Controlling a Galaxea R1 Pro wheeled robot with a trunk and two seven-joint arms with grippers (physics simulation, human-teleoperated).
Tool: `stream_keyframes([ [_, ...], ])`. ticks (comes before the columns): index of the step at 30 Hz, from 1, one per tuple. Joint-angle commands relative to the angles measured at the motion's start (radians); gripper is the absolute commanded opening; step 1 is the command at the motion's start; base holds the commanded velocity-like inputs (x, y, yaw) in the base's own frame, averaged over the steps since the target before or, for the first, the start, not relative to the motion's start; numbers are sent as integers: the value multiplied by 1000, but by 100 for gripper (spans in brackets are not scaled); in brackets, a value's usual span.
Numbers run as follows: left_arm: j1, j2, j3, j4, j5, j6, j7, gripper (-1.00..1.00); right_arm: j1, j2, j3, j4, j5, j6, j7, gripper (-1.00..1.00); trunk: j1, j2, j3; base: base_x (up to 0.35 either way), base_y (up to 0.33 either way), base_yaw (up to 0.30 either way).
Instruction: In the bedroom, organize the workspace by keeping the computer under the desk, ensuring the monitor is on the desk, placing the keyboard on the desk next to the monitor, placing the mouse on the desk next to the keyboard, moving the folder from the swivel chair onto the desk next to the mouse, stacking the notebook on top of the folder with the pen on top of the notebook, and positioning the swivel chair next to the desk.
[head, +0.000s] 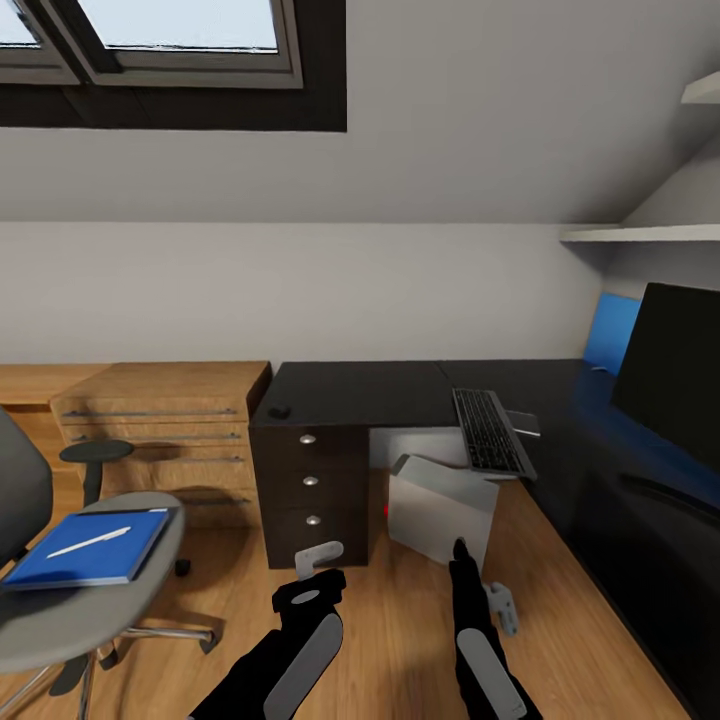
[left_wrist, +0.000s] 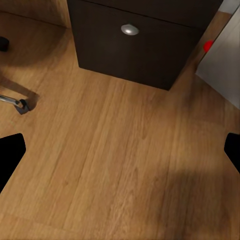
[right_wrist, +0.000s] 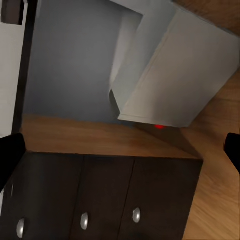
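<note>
The computer (head: 440, 510) is sitting tilted on the floor beneath the worktop (head: 400, 392); the keyboard (head: 490, 432) is overhanging its front edge. Both pincers, left (left_wrist: 120, 155) and right (right_wrist: 120, 155), are gaping apart, empty.

Light wooden drawer unit (head: 165, 420) against wall left; skylight window (head: 170, 40) above; white shelf (head: 640, 234) right.

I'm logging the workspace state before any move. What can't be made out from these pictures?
- Notebook: head view, not discernible under the pen on the folder.
- Monitor: cut off by the head view's right edge.
- Swivel chair: cut off at the left edge.
- Small dark item on the desk: too small to identify.
</note>
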Motion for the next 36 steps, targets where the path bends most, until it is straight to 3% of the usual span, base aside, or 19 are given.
stream_keyframes([
  [1, -1, 0, -2, -1, 3, 5, 6, 100, -1, 0, 3, -7, -4, -7, -5, 100, 4, -8, -4, 0, 0, 0],
  [15, -2, 0, -1, -1, 3, 5, 5, 100, -1, 0, -9, -40, -6, -17, -4, 100, 58, -106, -48, 0, 0, 0],
  [27, -1, -1, -4, -1, 4, 5, 6, 100, -1, -6, -94, -86, -6, -16, -4, 100, 104, -190, -86, 0, 0, 0],
  [36, -1, 0, -4, 0, 5, 6, 5, 100, -1, -14, -107, -114, -6, -16, -4, 100, 104, -190, -86, 0, 0, 0],
])
